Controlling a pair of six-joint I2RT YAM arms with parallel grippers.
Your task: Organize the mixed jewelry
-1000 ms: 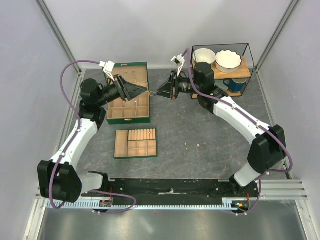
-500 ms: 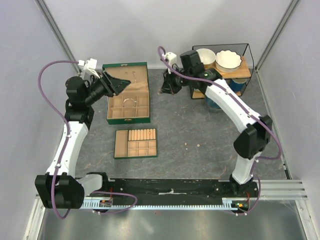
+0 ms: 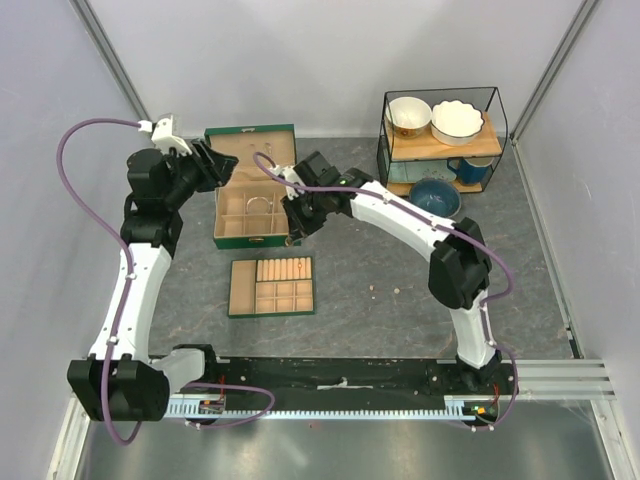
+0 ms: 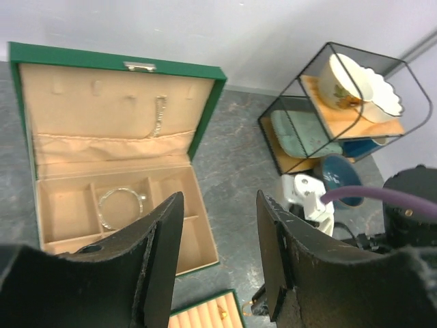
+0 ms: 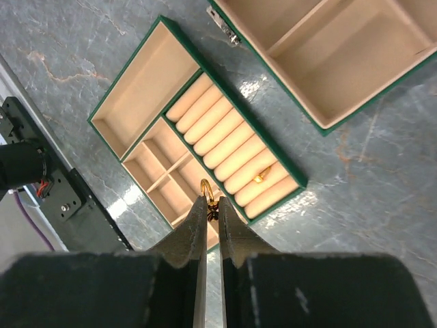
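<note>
1. The left gripper (image 4: 218, 198) hangs high at the far left, near the side wall. Its jaws are half open and hold nothing.
2. The green box (image 3: 257, 239) stands open just right of it, with the lid laid back toward the rear wall. A thin chain (image 4: 158, 117) hangs down the lid lining, its length running front to back.
3. In the box's rear row, the middle compartment holds the silvery bangle (image 4: 121, 205). It lies flat and nearly fills the compartment. The compartments near the front right corner are bare in the right wrist view.
4. The tray (image 3: 243, 288) sits apart in front of the box, with a strip of table between them. Its roll section holds a seated ring (image 5: 259, 178), standing on edge in a slot near one end of the row.
5. The right gripper (image 5: 212, 203) hovers above the tray's rolls, just off the box's front right corner. Its jaws are nearly closed, pinching a gold ring (image 5: 207, 186) that stands on edge and pokes out past the tips.
6. The table (image 3: 400, 250) is open right of the tray, crossed overhead by the right arm. Two tiny pale pieces (image 3: 372, 293) lie there, too small to identify.
7. The wire shelf (image 3: 497, 112) in the far right corner holds two bowls (image 3: 408, 115) on top and a mug (image 3: 468, 170) below. A blue bowl (image 3: 433, 196) sits at its foot.
</note>
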